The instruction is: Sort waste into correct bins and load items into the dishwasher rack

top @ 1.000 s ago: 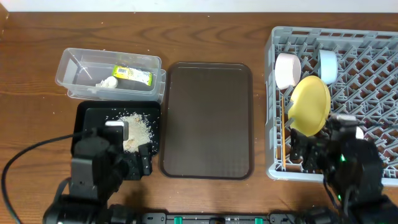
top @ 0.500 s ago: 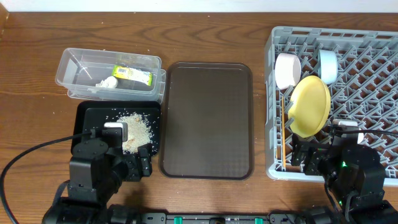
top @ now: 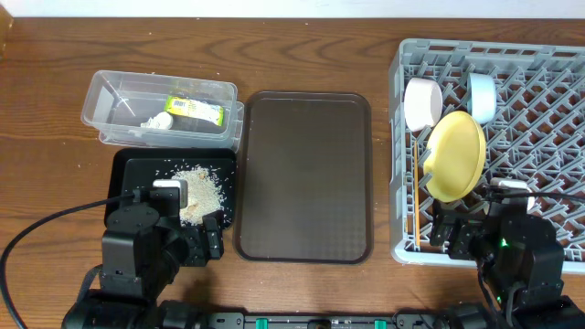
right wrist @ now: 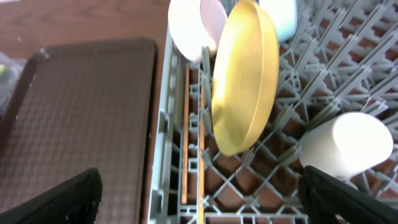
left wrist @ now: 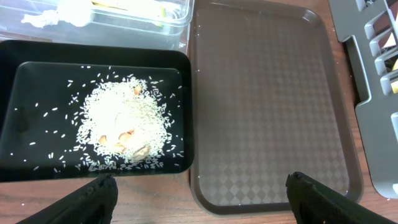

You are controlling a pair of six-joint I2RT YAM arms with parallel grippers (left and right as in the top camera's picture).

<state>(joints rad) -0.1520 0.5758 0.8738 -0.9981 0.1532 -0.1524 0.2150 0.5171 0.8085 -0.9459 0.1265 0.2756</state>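
The grey dishwasher rack holds the yellow plate on edge, a white bowl, a pale blue bowl and two chopsticks lying along its left side. In the right wrist view a pale cup lies beside the plate. The clear tub holds the snack wrapper and crumpled paper. The black tray holds rice scraps. My left gripper is open and empty over the black tray. My right gripper is open and empty above the rack's front left corner.
A large dark brown serving tray lies bare between the black tray and the rack. It also shows in the left wrist view and the right wrist view. Both arms sit at the table's front edge.
The right arm has drawn back a little toward the front edge. The right arm has moved away from the yellow plate. Nothing on the table has moved.
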